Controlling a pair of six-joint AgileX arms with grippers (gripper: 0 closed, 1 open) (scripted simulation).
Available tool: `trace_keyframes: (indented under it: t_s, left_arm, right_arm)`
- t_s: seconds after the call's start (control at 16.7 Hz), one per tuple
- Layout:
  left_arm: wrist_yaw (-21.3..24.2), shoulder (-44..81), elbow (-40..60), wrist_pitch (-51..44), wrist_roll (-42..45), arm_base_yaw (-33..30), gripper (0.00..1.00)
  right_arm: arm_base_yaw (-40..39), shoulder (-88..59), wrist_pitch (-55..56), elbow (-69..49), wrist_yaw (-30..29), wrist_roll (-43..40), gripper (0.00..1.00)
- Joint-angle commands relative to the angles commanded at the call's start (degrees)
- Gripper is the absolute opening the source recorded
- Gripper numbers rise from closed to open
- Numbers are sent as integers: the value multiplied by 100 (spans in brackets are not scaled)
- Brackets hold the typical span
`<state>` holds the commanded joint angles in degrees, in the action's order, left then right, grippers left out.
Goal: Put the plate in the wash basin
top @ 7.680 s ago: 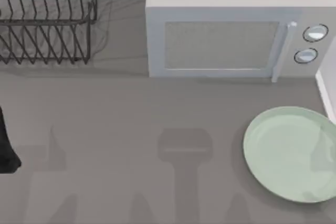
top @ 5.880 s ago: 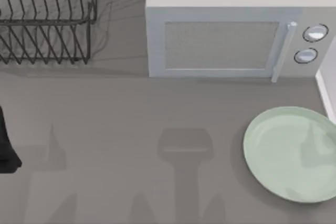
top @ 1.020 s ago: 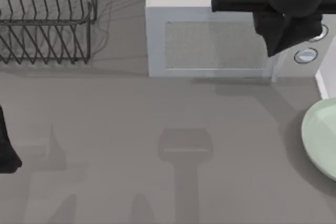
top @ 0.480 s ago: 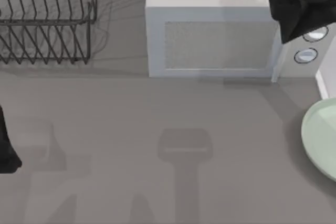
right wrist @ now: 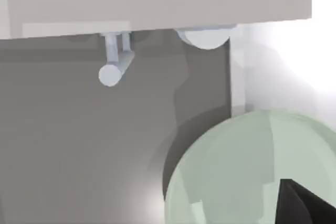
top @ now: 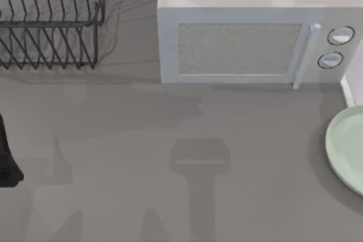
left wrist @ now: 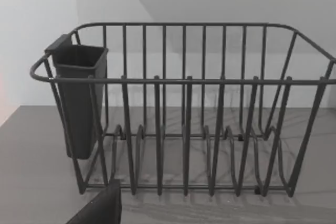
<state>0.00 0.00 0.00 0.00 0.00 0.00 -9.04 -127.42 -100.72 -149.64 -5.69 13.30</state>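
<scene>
Right gripper [right wrist: 307, 203]: in our right wrist view a dark fingertip juts in over the plate; we cannot tell from it whether the fingers are spread or closed, nor whether it touches the plate.
Left arm [top: 7, 157]: parked at the left edge of the table in the top view, showing as a dark shape; our left wrist view shows a dark corner of the left gripper [left wrist: 100, 208], and we cannot tell how its fingers stand.
Plate [top: 347, 150]: pale mint-green, round, with a shallow raised rim; it lies flat at the right edge of the table, partly cut off by the top view's border. In our right wrist view the plate [right wrist: 247, 174] sits near the microwave's front and just beside a pale wall.
Microwave [top: 249, 38]: light grey, at the back of the table, right of centre; door shut, a vertical bar handle [top: 302, 55] and two round knobs [top: 340, 35] on its right.
Dish rack [top: 48, 21]: dark wire, at the back left corner; our left wrist view shows its upright dividers and a dark cutlery cup [left wrist: 79, 100] hung on one end.
Table [top: 142, 157]: plain grey surface, crossed by soft shadows near the middle and front.
Room: pale walls rise behind the rack and to the right of the plate.
</scene>
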Motion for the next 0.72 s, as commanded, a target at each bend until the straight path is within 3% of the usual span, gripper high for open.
trace_keyframes:
  t_s: [0.36,0.72]
  left_arm:
    - [0,0,0,0,0,0,100]
    - [0,0,0,0,0,0,100]
  right_arm:
    - [1079,-1854,-14,-1270,239,-1245,0]
    - [1376,-2805,-24,-1699,515,-1663,0]
